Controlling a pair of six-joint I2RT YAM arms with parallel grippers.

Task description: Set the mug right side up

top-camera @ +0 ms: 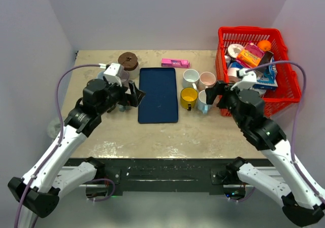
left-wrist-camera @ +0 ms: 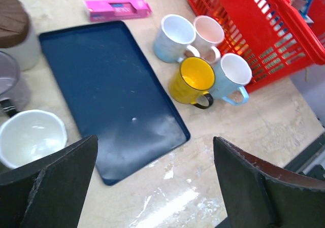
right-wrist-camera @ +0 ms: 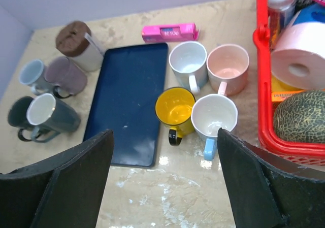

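My left claw (left-wrist-camera: 155, 185) hangs released, its fingers spread wide with nothing between them. It is over the left part of the surface (top-camera: 203, 131), just beside the left edge of the navy tray (top-camera: 158, 95). Near the surface's left edge sit 4 mugs: a pale blue mug (right-wrist-camera: 31, 73), a mauve mug (right-wrist-camera: 66, 75), a dark green mug (right-wrist-camera: 18, 114) and a grey mug (right-wrist-camera: 53, 117) with a white inside. I cannot tell how each one stands. A brown-lidded canister (right-wrist-camera: 78, 45) stands behind them, toward the far edge.

The navy tray lies flat at the middle of the surface. A pink box (top-camera: 175, 63) sits by the far edge, just past the tray's far right corner.

Right of the tray, 4 mugs stand mouth up in a tight cluster: a white mug (right-wrist-camera: 188, 60) and a pink mug (right-wrist-camera: 227, 65) behind, a yellow mug (right-wrist-camera: 174, 108) and the light blue mug (right-wrist-camera: 213, 117) in front. The light blue mug's handle points toward the near edge.

My right claw (right-wrist-camera: 165, 182) is released too, gripping nothing. It hovers near that cluster, apart from the light blue mug. A red basket (top-camera: 249, 29) of goods fills the far right corner.
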